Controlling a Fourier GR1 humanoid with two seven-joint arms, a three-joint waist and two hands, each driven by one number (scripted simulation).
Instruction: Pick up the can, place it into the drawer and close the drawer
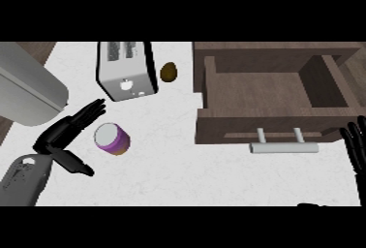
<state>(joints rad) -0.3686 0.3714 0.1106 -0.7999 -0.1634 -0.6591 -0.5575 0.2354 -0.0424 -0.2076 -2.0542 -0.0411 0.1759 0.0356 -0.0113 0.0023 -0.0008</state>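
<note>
Can (pixel 112 139) left of the open drawer (pixel 268 92): probably light, rigid, slick-sided; best grasped around its wall. Left hand (pixel 69 133) open beside it; right hand (pixel 355 145) open, resting.

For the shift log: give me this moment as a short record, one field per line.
can: purple can with a white top, upright on the white counter, not yet picked up
left hand: left hand open, fingers straight beside the can, thumb lower down
right hand: right hand open at the view's right edge, resting
drawer: wooden drawer pulled open, nothing seen inside, metal handle at its front
other things: toaster; small brown object beside it
</note>
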